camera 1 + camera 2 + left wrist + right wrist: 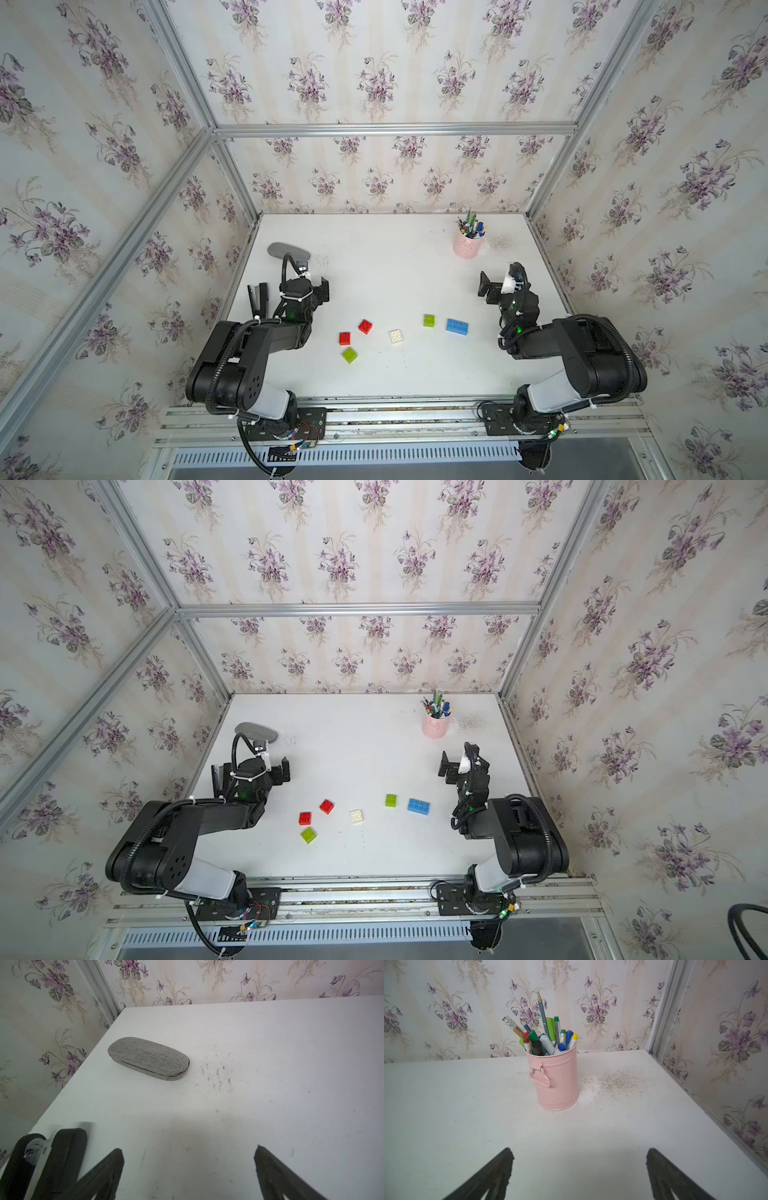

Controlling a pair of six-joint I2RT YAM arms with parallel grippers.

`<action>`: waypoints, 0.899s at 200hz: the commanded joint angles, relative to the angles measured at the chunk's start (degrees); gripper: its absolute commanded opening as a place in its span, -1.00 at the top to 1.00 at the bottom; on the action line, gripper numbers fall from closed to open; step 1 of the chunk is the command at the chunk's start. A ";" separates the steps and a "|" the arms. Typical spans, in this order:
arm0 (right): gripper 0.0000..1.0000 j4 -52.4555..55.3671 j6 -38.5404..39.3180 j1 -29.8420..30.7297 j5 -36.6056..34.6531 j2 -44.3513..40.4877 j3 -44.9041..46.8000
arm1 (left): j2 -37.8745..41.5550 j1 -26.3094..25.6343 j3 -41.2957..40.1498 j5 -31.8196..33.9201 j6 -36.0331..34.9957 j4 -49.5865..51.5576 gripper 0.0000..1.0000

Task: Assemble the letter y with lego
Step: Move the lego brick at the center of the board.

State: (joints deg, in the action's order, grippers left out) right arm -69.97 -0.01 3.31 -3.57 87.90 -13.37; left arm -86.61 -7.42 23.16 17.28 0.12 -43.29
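Six loose lego bricks lie apart on the white table (374, 257), seen in both top views. On the left are two red bricks (365, 326) (344, 338) and a lime-green one (349, 355). A white brick (395, 336) is in the middle. Another green brick (429, 320) and a longer blue brick (456, 326) lie to the right. None is joined to another, so no letter y is in view. My left gripper (188, 1149) is open and empty, behind and left of the bricks. My right gripper (579, 1150) is open and empty, behind and right of the blue brick.
A pink pen cup (556, 1080) full of pens stands at the back right. A grey glasses case (148, 1058) lies at the back left, ahead of my left gripper. A black stapler (62, 1157) stands close beside my left fingers. Papered walls close in three sides.
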 commanded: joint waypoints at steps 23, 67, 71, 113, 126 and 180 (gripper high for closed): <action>-1.00 -1.14 0.09 -0.06 0.06 -0.10 0.02 | 0.18 0.04 -0.06 0.48 0.17 -2.13 -0.99; -1.00 -1.11 0.01 -0.06 0.12 -0.13 0.01 | 0.13 0.04 -0.04 0.48 0.19 -2.09 -0.99; -1.00 -1.09 0.05 -0.06 0.14 -0.05 0.01 | 0.18 0.04 -0.05 0.48 0.29 -2.14 -0.99; -1.00 -1.21 0.01 -0.06 0.07 -0.14 0.16 | 0.20 0.04 -0.06 0.48 0.25 -2.15 -0.99; -1.00 -0.54 -0.24 -0.06 -0.78 -1.05 -0.03 | 0.59 0.04 -0.13 0.39 0.01 -2.48 -0.99; -1.00 23.47 -2.78 -0.10 5.37 -13.71 -7.81 | 9.08 -0.95 9.36 2.03 2.76 22.69 -0.99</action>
State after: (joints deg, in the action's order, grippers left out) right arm -56.62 -0.58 3.31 -2.98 77.52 -19.88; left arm -79.53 -7.60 31.51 18.00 0.78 -30.98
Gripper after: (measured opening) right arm 0.998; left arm 0.993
